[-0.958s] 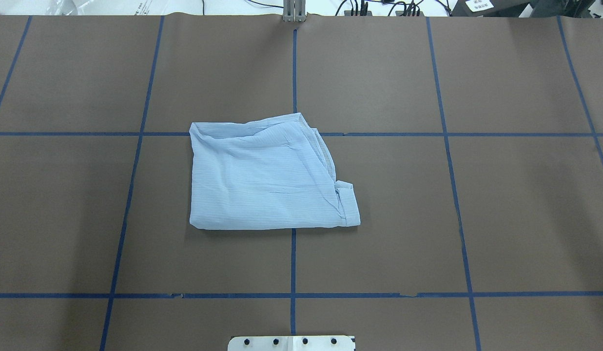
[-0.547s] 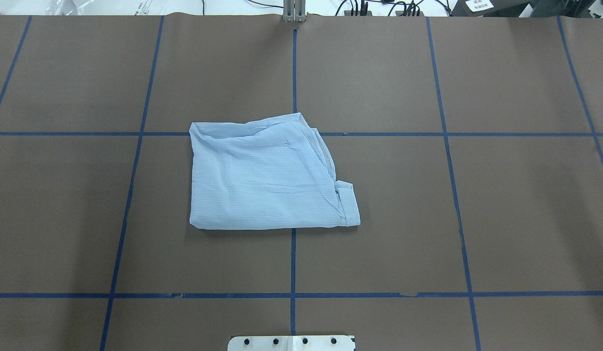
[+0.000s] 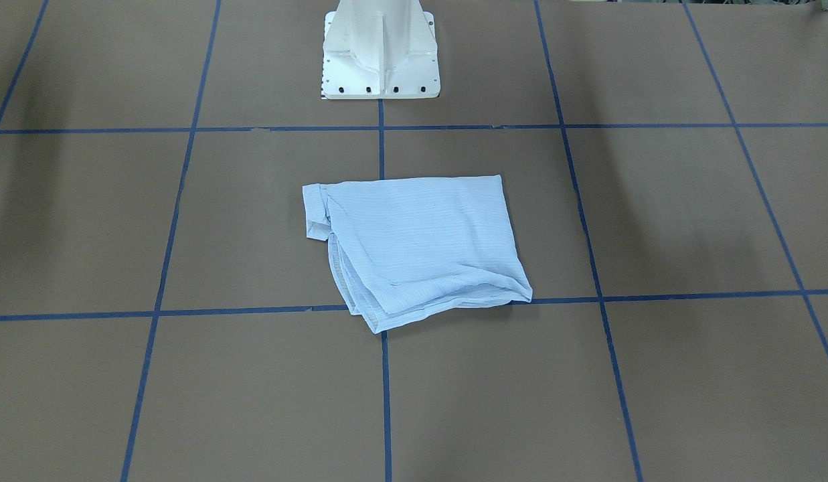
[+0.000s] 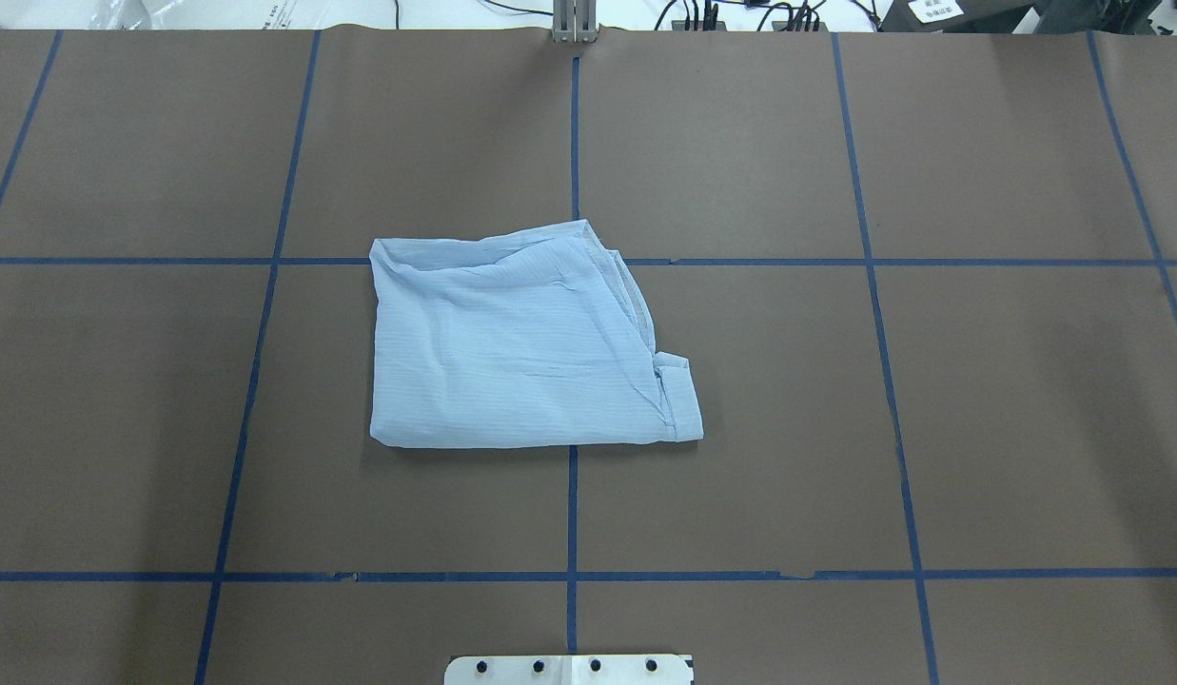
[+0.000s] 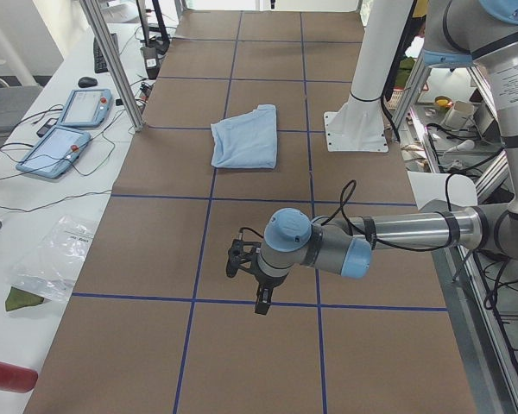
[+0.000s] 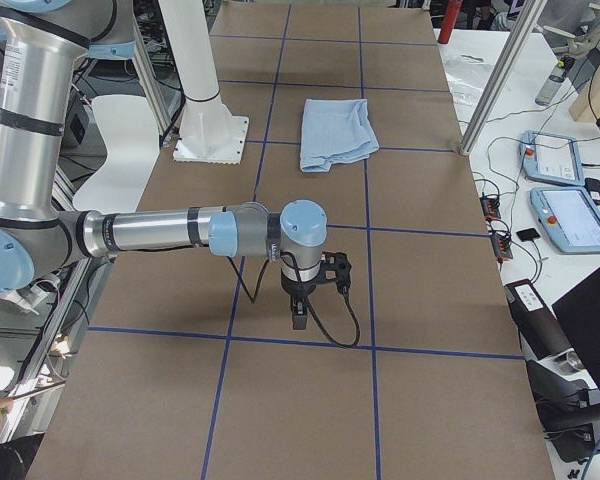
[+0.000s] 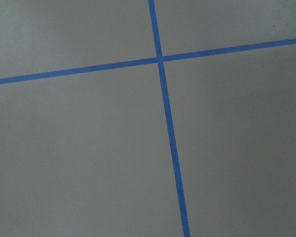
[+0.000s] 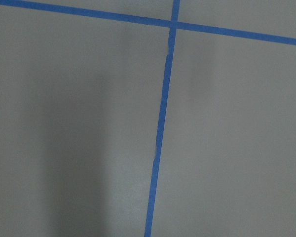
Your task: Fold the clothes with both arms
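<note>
While the folded light blue shirt [image 4: 512,352] is lying mid-table near the white pedestal [image 3: 380,60], the left gripper [image 5: 261,304] and right gripper [image 6: 299,320] are hanging well apart from it over blue tape lines [image 7: 168,128]. Their jaws are wide open.

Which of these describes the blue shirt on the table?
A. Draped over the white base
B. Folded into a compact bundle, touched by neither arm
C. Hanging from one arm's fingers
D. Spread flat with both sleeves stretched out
B: the shirt lies as a compact folded bundle on the table, while the left arm and the right arm hover over bare table well away from it.
</note>
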Motion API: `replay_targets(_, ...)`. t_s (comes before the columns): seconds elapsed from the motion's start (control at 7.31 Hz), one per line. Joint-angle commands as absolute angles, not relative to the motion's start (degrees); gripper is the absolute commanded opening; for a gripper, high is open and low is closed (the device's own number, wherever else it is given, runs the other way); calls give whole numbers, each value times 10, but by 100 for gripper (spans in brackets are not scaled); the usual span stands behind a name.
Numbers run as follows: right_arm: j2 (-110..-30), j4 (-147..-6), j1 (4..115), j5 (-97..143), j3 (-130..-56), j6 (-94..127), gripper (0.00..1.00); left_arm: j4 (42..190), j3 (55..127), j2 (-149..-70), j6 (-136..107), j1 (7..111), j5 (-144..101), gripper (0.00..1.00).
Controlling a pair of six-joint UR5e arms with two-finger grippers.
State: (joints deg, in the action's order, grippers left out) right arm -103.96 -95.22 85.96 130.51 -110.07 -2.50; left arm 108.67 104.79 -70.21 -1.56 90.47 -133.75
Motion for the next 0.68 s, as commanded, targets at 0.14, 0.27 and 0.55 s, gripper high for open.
replay_targets(0.14,-1039,-951,859,1305,-1100,-25,100,1087,1046,-702,-21,904,-1332,100)
replay_targets(0.27,-1039,-951,860,1305,-1100,-25,100,1082,1045,-706,-22,903,-1330,100)
replay_targets(0.55,-1039,-950,860,1305,-1098,-25,100,1007,1041,-734,-18,890,-1331,100)
